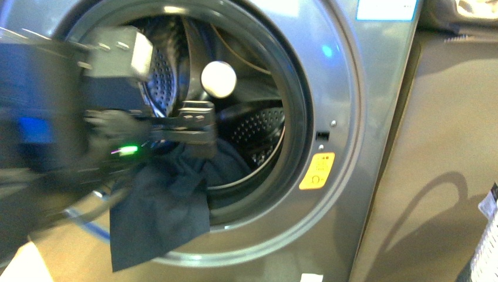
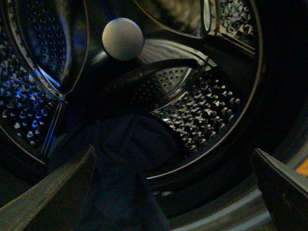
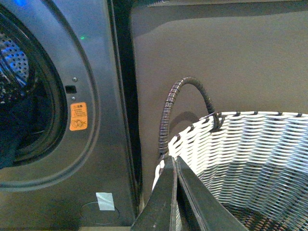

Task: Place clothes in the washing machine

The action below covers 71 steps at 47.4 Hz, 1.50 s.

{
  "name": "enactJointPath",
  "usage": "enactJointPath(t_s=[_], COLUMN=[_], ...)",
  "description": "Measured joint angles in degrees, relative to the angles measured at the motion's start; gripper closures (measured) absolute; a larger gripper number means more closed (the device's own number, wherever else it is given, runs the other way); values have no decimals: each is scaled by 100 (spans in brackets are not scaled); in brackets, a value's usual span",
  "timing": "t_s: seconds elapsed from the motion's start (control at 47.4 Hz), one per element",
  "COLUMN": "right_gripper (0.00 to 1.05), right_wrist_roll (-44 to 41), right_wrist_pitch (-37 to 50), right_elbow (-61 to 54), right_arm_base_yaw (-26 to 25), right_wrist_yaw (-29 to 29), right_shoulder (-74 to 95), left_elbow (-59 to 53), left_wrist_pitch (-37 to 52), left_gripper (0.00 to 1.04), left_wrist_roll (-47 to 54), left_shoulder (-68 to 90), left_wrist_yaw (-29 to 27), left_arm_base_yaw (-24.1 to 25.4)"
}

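All 3 views—close on washing machine [image 1: 329,117]

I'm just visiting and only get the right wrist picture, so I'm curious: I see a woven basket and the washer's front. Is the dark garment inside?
Observer: Only partly. In the front view the clothes drape over the lower rim of the washing machine porthole, with a long end hanging outside.
Operator: Is anything holding it?
Observer: No. The left wrist view shows the left gripper open at the porthole, its fingers wide apart and not clamped on the cloth.
Operator: Any other laundry in there?
Observer: None visible. Behind the garment the drum shows only perforated steel.
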Motion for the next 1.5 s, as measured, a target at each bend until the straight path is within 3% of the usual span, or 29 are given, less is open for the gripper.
enactJointPath(t_s=[0.232,0.317,0.359,0.697,0.781,1.013,1.077,1.161,1.267,1.499], right_gripper=[102,102,102,102,102,102,102,102,102,102], right_wrist_roll=[0,0,0,0,0,0,0,0,0,0], right_wrist_pitch=[0,0,0,0,0,0,0,0,0,0], right_elbow=[0,0,0,0,0,0,0,0,0,0], right_arm_base_yaw=[0,0,0,0,0,0,0,0,0,0], right_wrist_yaw=[0,-2,0,-2,-2,-2,-2,-2,-2,-2], right_shoulder=[0,0,0,0,0,0,0,0,0,0], left_elbow=[-835,-1071,-1217,-2382,-2673,-3119,-3204,-3316,-3565,-3611], left_wrist_pitch=[-398,-1062,-1119,-1211,-1340,-1808,-1982,-2249,-2131,-2839], left_gripper=[7,21,26,82,102,101,101,101,101,101], left_wrist_roll=[-39,-37,-39,-39,-46,-46,-44,-46,-46,-46], left_shoulder=[-1447,-2052,-2229,-3381,-3838,-4723,-4992,-5377,-5530,-6308], left_wrist_yaw=[-55,-855,-922,-444,-254,20,435,487,525,529], left_arm_base_yaw=[-7,22,83,691,874,1165,1453,1672,1683,1683])
